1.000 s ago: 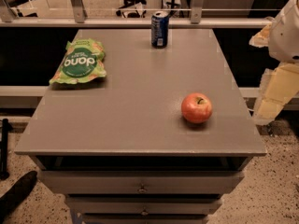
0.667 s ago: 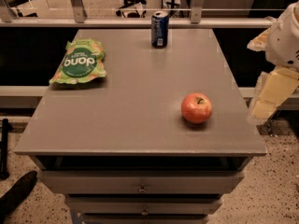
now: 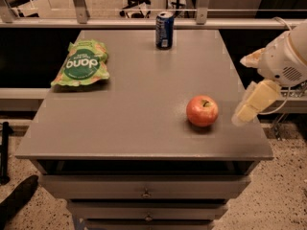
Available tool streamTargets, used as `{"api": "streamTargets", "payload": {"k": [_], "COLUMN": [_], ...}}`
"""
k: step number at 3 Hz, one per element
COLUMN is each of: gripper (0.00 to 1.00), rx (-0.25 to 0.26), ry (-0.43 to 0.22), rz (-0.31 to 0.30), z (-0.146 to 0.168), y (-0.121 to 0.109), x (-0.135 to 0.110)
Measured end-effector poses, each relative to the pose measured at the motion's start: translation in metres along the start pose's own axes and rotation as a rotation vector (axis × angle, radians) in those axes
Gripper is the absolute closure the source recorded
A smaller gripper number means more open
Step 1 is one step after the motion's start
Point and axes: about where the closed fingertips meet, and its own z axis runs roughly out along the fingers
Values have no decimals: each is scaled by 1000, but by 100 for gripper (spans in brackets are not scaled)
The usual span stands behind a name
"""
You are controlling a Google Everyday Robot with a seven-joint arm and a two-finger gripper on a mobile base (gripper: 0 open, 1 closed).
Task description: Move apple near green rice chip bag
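Note:
The red-orange apple [image 3: 202, 110] sits on the grey table top [image 3: 139, 104], toward the front right. The green rice chip bag [image 3: 81, 64] lies flat at the back left, far from the apple. My gripper [image 3: 250, 108] hangs from the white arm at the right edge of the view, just right of the apple and slightly above the table's right edge, not touching the apple. It holds nothing that I can see.
A blue soda can [image 3: 164, 30] stands upright at the back centre of the table. Drawers [image 3: 144, 193] sit below the front edge. A railing [image 3: 144, 22] runs behind the table. A dark object [image 3: 17, 200] lies on the floor at the lower left.
The arm and gripper have moved left and down, closer to the apple. The apple, bag and can have not moved.

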Motion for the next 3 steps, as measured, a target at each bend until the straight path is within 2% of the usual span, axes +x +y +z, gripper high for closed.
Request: {"api": "streamTargets", "payload": {"k": [1,3], "gripper": [0,0], "rx": [-54,-85], "ry": [-122,-225], "rz": [49,69], "z": [33,78], "y": [4,14], "x": [-8,-11]}}
